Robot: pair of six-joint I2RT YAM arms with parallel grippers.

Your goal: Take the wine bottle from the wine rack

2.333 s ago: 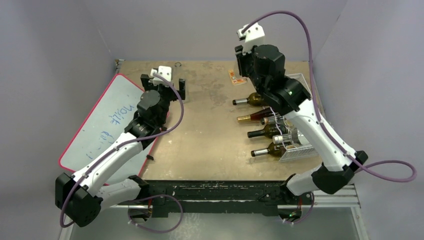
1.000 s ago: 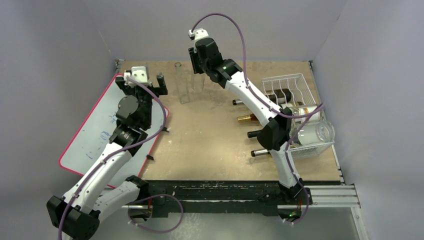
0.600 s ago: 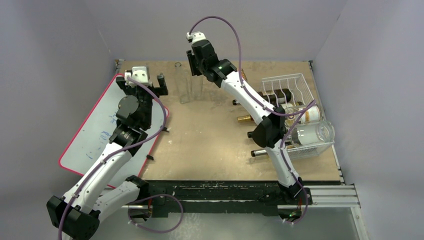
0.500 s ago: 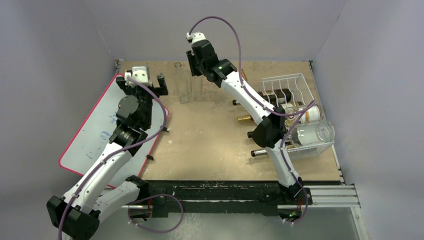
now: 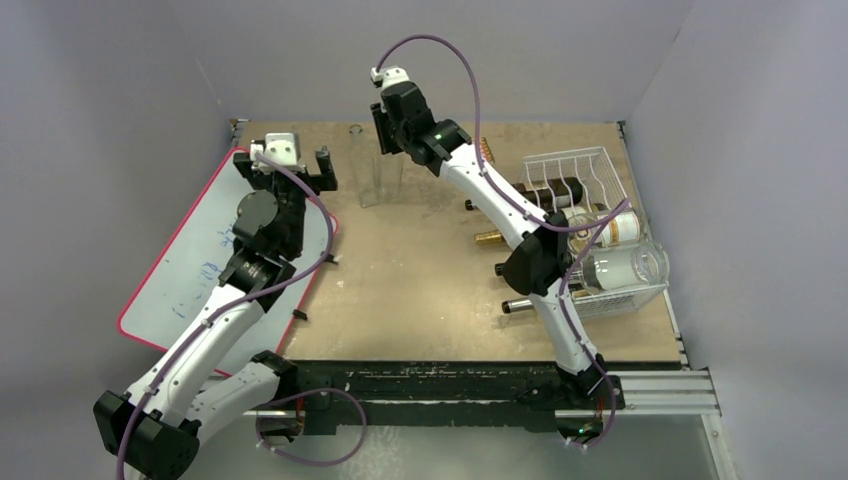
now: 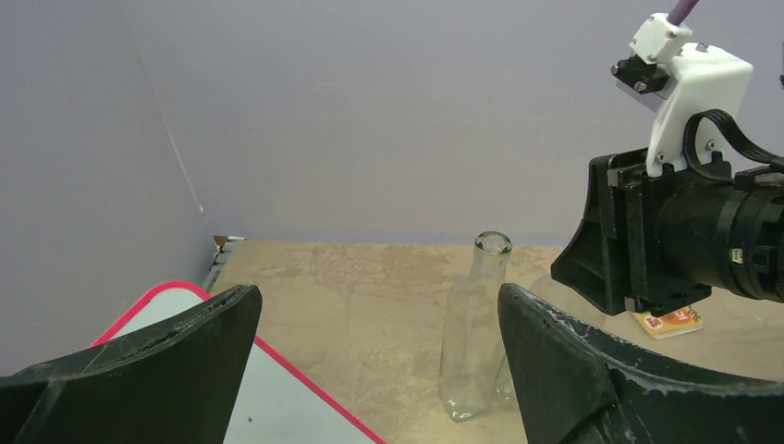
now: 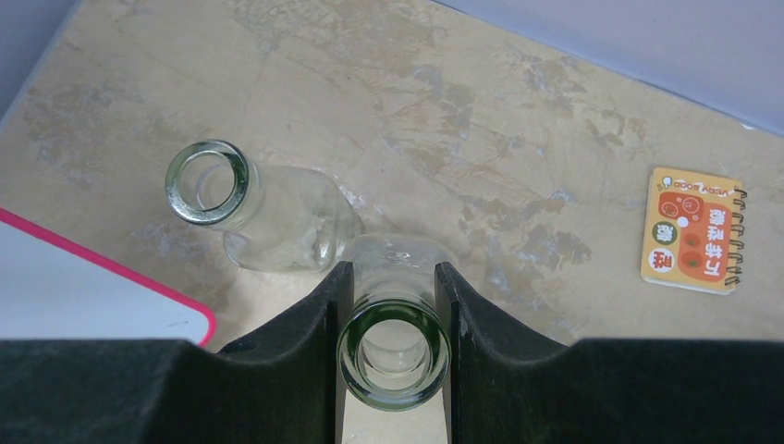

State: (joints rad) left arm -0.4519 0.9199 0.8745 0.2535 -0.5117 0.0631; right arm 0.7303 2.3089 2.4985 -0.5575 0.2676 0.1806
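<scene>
The right gripper is pinched shut on the neck of a clear glass wine bottle. The bottle hangs straight below the fingers, long axis vertical, mouth up towards the wrist. Its base seems to sit on the brown wooden table, though I can't quite tell from here. Just left of the gripper stands a second clear glass bottle, close enough to knock. The white wire wine rack lies nearer to me and to its right. The left gripper is spread wide and holds nothing; the bottle is ahead of it, to its right. Letting go looks like a straight lift off the neck.
</scene>
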